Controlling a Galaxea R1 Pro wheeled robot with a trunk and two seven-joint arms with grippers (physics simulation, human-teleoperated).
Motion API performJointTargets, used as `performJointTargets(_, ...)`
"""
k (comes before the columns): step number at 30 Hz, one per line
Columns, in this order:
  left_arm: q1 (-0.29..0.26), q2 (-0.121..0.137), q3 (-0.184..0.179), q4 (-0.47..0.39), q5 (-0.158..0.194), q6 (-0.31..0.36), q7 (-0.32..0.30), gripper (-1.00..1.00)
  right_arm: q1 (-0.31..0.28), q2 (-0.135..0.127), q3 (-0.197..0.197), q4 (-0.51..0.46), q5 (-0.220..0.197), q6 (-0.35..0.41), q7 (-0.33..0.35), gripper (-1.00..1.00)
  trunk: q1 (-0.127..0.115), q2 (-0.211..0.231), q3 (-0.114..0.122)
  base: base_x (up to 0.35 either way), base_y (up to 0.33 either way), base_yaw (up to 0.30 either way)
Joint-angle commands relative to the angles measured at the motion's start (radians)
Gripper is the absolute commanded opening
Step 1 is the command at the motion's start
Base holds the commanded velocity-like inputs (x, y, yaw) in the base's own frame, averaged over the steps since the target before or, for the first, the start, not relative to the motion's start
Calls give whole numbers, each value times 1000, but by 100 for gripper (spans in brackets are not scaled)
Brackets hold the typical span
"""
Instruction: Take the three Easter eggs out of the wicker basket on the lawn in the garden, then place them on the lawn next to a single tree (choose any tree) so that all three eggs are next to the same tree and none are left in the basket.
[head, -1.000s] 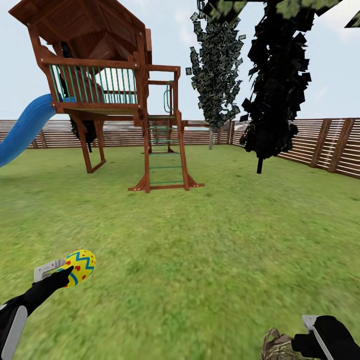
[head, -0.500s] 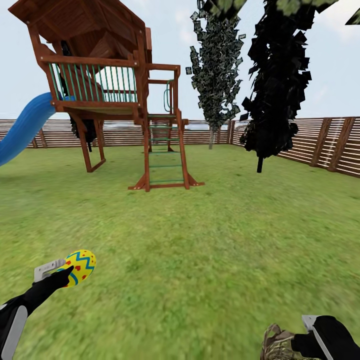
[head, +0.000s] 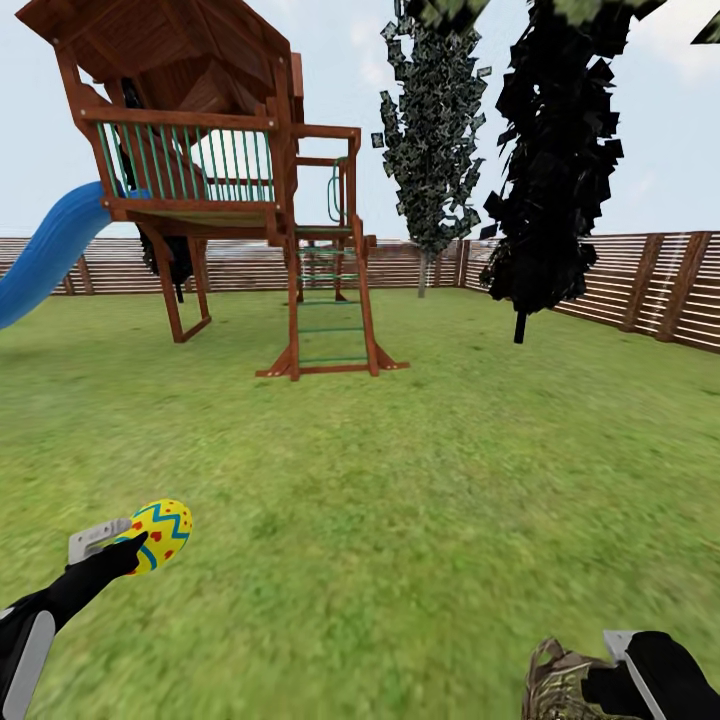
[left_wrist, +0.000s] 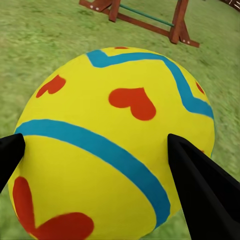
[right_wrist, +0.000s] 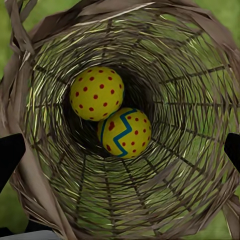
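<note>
Left claw (head: 135, 545), lower left of the head view, is closed on one Easter egg (head: 160, 535), fingers across its middle; the shell looks smooth and rounded — judged slippery, best pinched at its widest girth; right claw (head: 625, 665), lower right, grips the wicker basket (head: 560, 680) at the rim; two eggs (right_wrist: 110, 112) lie in its bottom; the weave looks light and yielding — the rim seems the sound hold; lawn (head: 420, 480) stretches ahead.

A yellow Easter egg (left_wrist: 115, 145) with blue zigzag stripes and red hearts sits between the left gripper's (left_wrist: 112, 165) black fingers (left_wrist: 202, 187); beyond the egg, lawn (left_wrist: 40, 40) and wooden ladder feet (left_wrist: 177, 25).
</note>
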Motion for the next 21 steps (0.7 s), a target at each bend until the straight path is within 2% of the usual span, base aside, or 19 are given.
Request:
performJointTargets(1, -1, 0, 2, -1, 9, 9, -2, -100, -1, 0, -1, -1, 7, 4, 8, 100, 4, -8, -4, 0, 0, 0)
performJointTargets(21, -1, -1, 1, -1, 9, 7, -2, -100, -1, 0, -2, -1, 6, 3, 7, 100, 81, -148, -67, 0, 0, 0)
